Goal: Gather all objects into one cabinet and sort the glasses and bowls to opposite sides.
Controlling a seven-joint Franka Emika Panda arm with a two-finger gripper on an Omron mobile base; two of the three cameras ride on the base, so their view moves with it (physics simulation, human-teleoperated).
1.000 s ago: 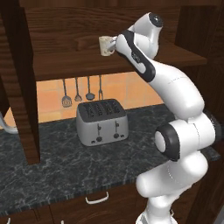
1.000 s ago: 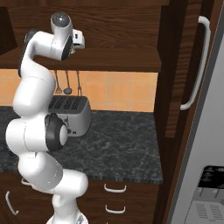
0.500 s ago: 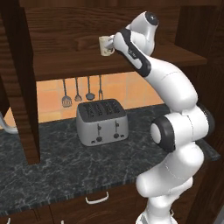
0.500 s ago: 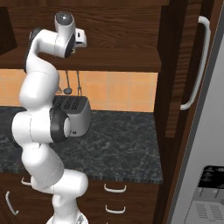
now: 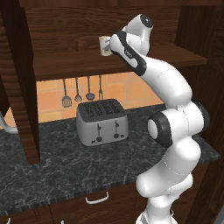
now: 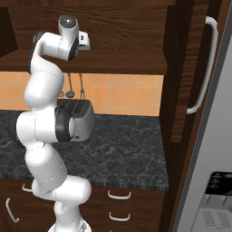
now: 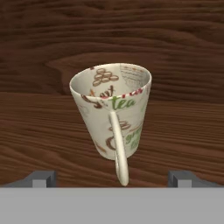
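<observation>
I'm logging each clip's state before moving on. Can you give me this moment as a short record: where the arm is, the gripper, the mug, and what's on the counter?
arm: raised to the cabinet shelf
gripper: open, fingertips wide apart on either side of the mug's handle
cream mug: printed with "tea", on the shelf, upright in the hand view, handle toward the camera
mug contact: fingertips not touching it
counter: grey toaster
wall: utensils hanging above the toaster
</observation>
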